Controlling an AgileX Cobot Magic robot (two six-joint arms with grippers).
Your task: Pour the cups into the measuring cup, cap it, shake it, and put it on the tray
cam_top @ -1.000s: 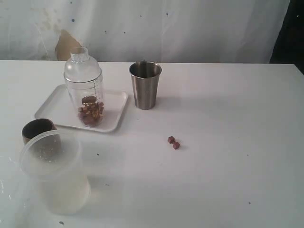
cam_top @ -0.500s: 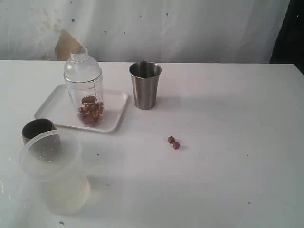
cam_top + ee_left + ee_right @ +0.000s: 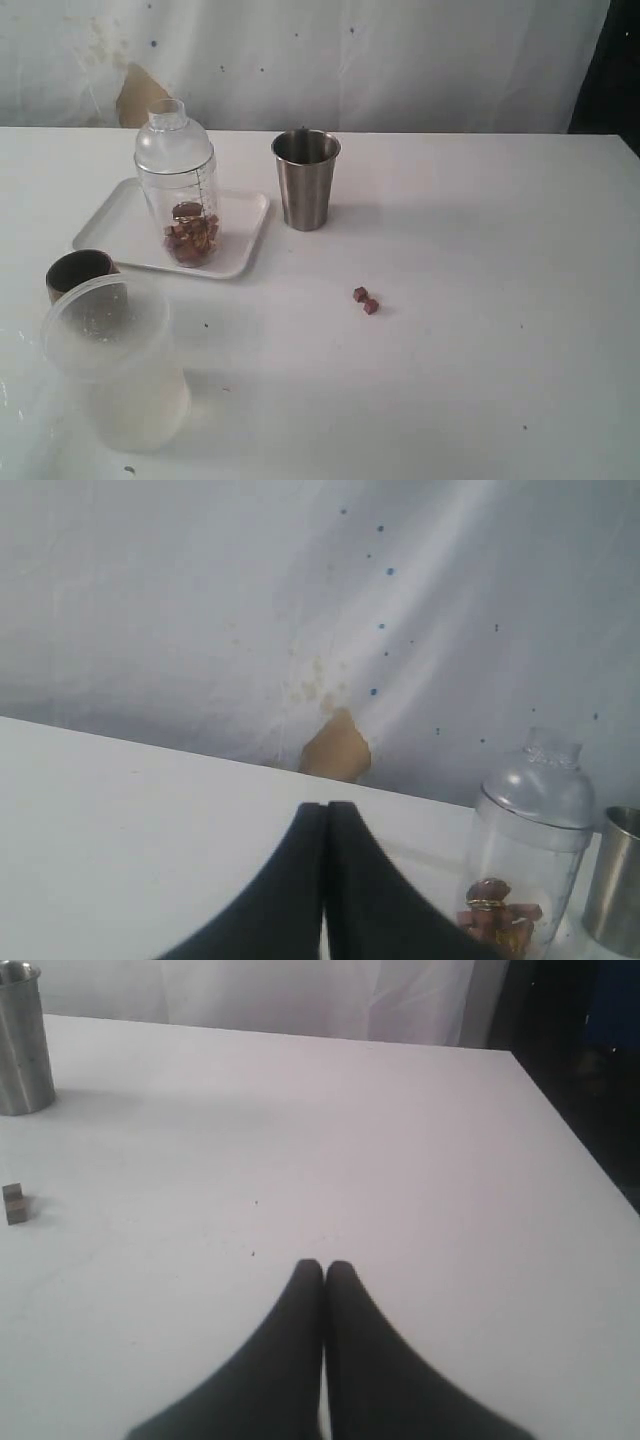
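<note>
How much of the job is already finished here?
It looks finished: the measuring cup, lid on, stands on the tray. Nothing is in hand: the left gripper and the right gripper are shut and empty. Left: perhaps only two brown pieces spilled on the table.

left gripper [image 3: 326, 808] closed and empty, right gripper [image 3: 324, 1266] likewise

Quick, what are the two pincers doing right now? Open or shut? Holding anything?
Left pincer: shut, holding nothing.
Right pincer: shut, holding nothing.
</note>
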